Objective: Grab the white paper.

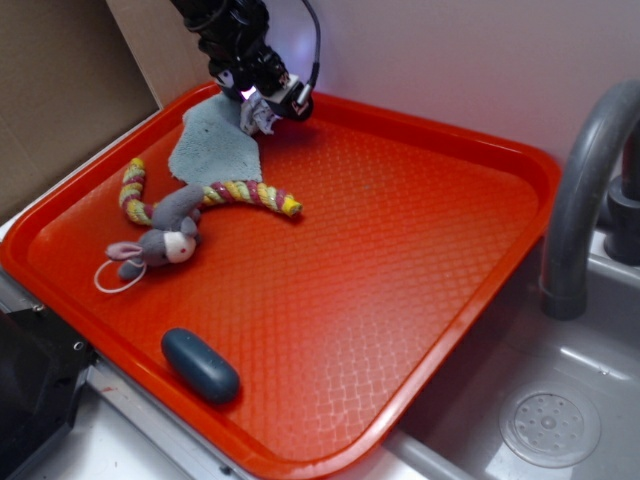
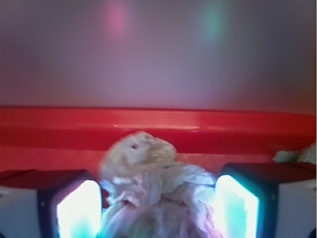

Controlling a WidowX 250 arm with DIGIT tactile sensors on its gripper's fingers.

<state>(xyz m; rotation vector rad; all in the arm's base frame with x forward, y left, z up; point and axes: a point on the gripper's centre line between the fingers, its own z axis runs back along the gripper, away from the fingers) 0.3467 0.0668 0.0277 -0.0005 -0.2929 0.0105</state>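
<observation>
Exterior view, left to right:

1. Cardboard panel [image 1: 60,90], upper left, behind the tray.
2. Orange tray [image 1: 400,300], textured floor with a raised rim, filling most of the view.
3. Rope toy [image 1: 200,195], yellow, pink and green braid, curved, lying on the tray just in front of the cloth.
4. Plush mouse [image 1: 160,245], grey with a white face, lying on its side against the rope toy; thin white loop at its left.
5. Dark blue-grey oval object [image 1: 200,365], near the tray's front rim, well apart from the rest.
6. Blue-grey cloth [image 1: 212,148], flat, at the tray's far left corner.
7. Claw [image 1: 262,108], black, at the far rim above the cloth's right edge; closing on the white paper [image 1: 258,117], which lies crumpled between its fingers.
8. Grey faucet [image 1: 590,190] and sink [image 1: 550,420] with round drain, right of the tray.

Wrist view: the white paper [image 2: 153,188] bunches between the two lit fingers [image 2: 79,210], touching both; the tray rim [image 2: 59,129] runs across behind.
</observation>
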